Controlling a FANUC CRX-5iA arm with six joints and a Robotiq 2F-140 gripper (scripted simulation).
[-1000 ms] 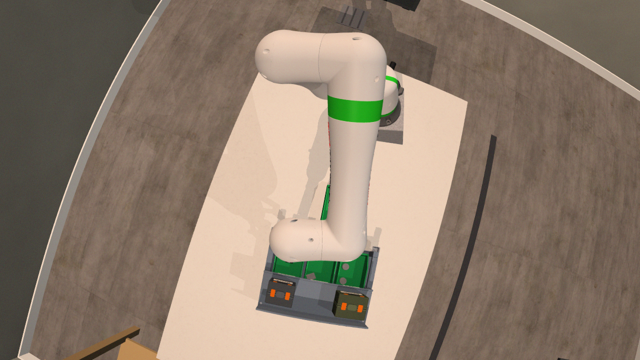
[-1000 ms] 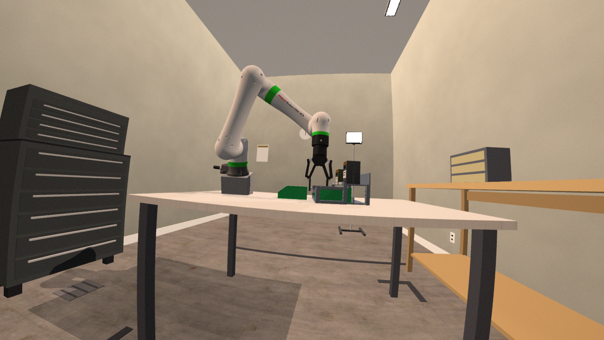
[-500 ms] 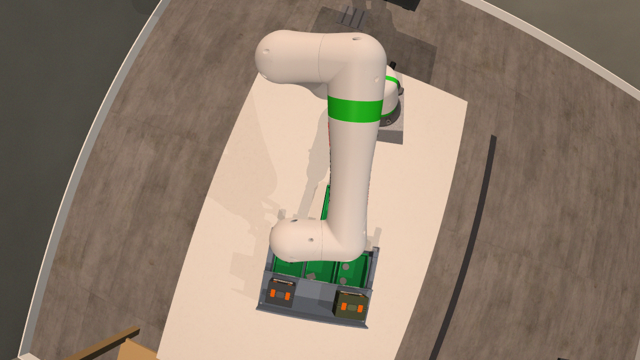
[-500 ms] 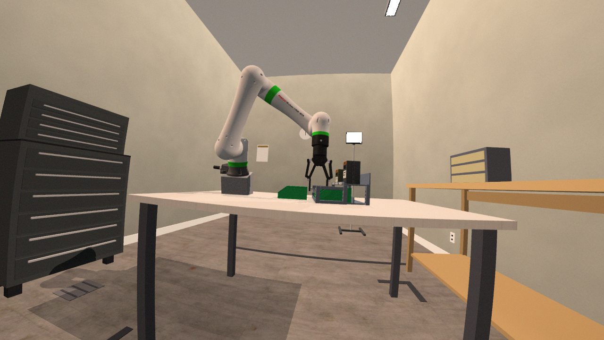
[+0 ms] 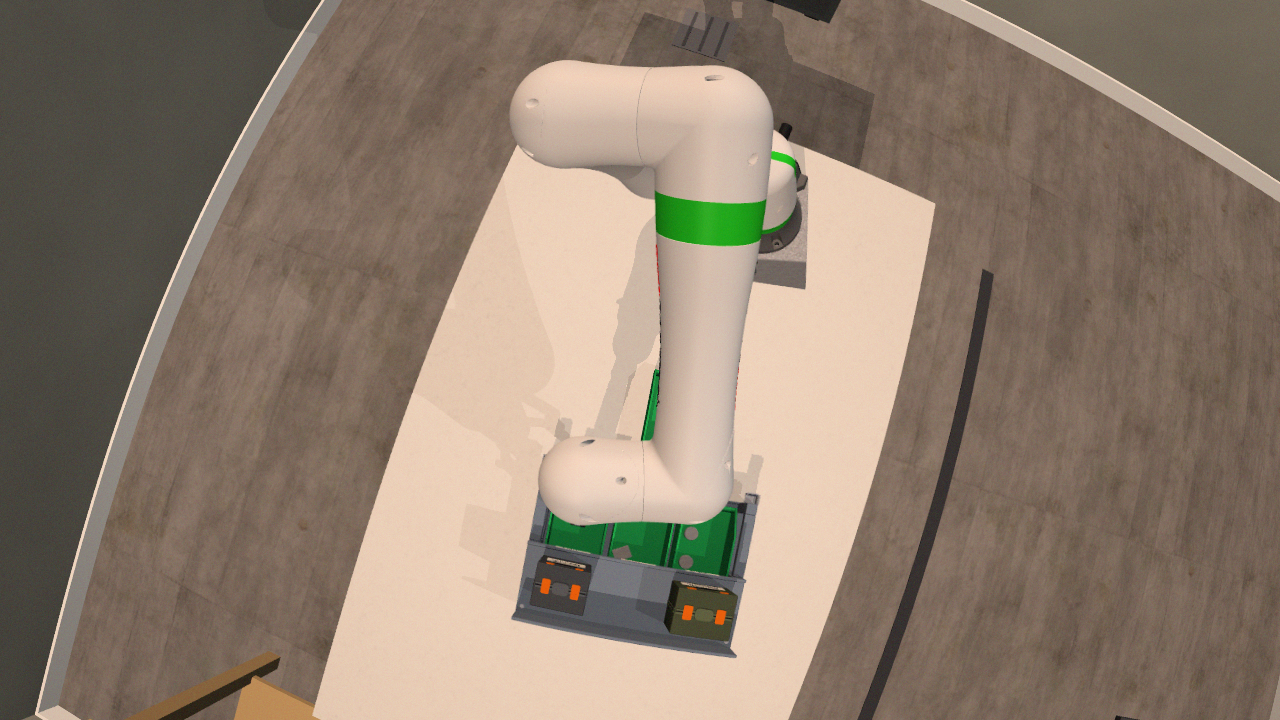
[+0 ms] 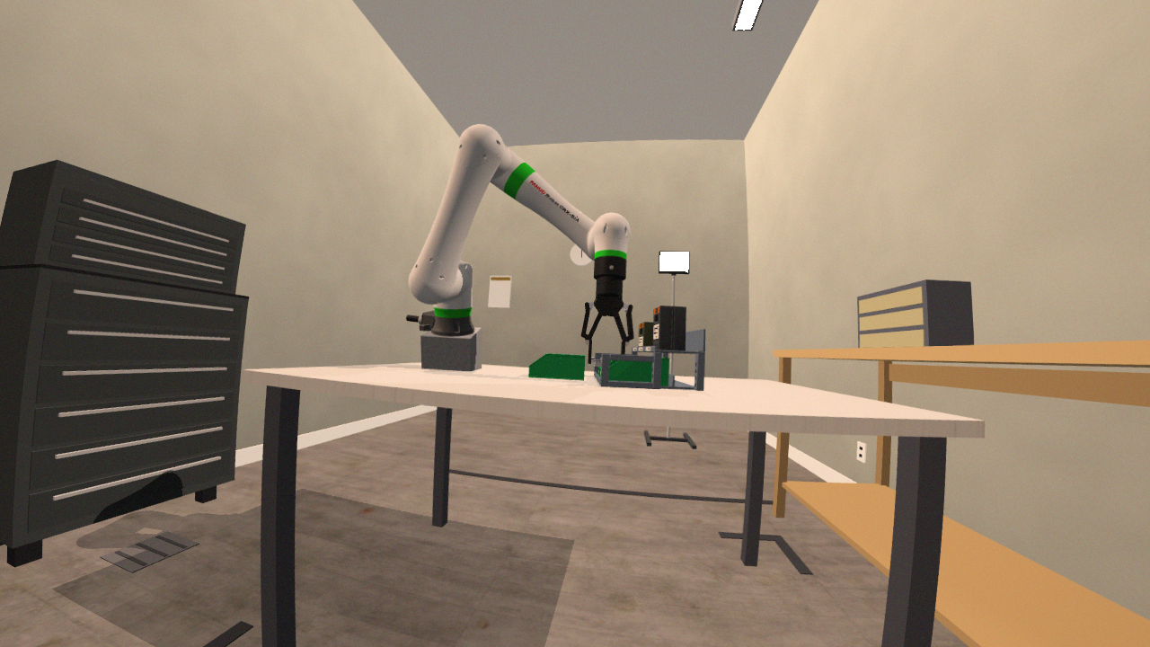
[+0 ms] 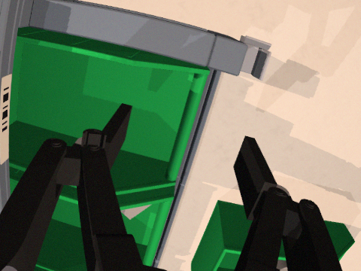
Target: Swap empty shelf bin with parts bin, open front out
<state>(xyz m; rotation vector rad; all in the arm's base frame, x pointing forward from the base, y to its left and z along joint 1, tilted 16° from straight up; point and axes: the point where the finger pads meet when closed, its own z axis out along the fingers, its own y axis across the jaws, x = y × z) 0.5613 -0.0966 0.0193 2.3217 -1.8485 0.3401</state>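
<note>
My gripper is open and empty. It hangs just above the front of the grey shelf, at its end slot. One finger is over the empty green bin in that slot, the other over the table outside the front lip. The neighbouring shelf bin holds a grey part. The green bin with parts stands on the table in front of the shelf, mostly hidden under my arm in the overhead view.
A dark case and an olive case sit on the shelf's top board. A third shelf bin holds a part. The robot base stands at the table's far end. A tool cabinet and a wooden bench flank the table.
</note>
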